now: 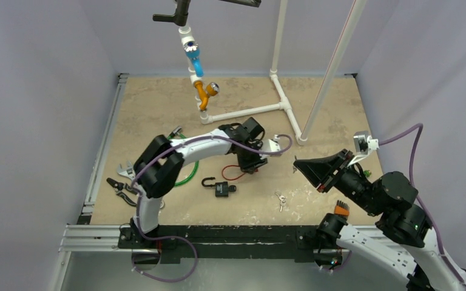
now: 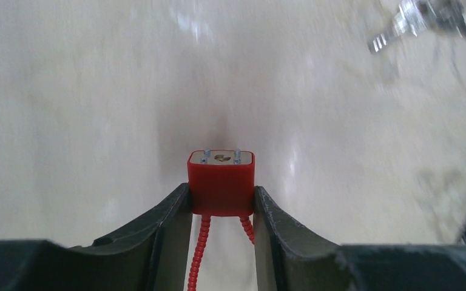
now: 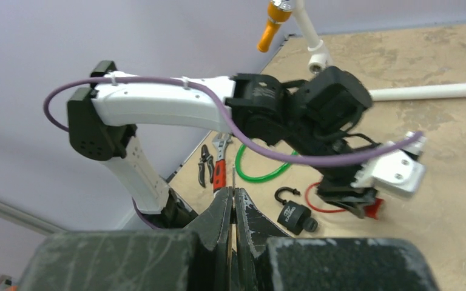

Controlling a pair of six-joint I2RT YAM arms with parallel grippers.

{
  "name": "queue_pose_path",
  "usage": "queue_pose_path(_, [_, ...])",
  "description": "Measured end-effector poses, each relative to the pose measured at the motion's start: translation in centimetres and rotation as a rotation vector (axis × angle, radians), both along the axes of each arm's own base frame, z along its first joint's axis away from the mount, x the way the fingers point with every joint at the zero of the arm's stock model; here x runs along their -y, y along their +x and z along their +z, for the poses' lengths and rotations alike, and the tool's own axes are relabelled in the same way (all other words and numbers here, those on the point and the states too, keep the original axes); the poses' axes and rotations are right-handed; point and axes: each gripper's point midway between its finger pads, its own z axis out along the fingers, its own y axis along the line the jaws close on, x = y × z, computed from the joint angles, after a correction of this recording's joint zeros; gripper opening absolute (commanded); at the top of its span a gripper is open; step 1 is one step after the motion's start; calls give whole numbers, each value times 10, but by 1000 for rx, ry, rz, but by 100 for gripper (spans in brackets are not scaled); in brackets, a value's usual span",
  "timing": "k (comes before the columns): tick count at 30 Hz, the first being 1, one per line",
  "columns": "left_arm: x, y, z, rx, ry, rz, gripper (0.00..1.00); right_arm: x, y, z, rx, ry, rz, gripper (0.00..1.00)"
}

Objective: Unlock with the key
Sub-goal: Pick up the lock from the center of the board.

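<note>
Left wrist view: our left gripper (image 2: 221, 195) clamps small red block-shaped padlock (image 2: 221, 177) between its jaws. Our right gripper (image 3: 233, 197), well right of that padlock, pinches thin silver key blade (image 3: 233, 179); loose silver key bunch (image 1: 280, 200) lies near padlock.

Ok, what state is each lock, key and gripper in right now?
Red padlock: clamped in left gripper, keyhole facing out.
Black padlock: on table, shackle open.
Key: pinched in right gripper, tip sticking out.
Loose keys: lying on table.
</note>
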Motion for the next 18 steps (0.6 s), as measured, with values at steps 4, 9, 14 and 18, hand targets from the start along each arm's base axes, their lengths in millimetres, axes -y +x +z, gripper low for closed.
queue_pose_path(4, [-78, -12, 60, -45, 7, 47, 0, -17, 7, 8, 27, -17, 37, 0])
queue_pose_path(9, [-158, -33, 209, 268, -194, -15, 0, -49, 21, 3, 28, -74, 98, 0])
queue_pose_path(14, [-181, -136, 311, 598, -468, -369, 0, -80, 33, -8, 20, -136, 164, 0])
queue_pose_path(18, [-197, -191, 324, 751, -534, -611, 0, -99, 35, -11, 20, -179, 238, 0])
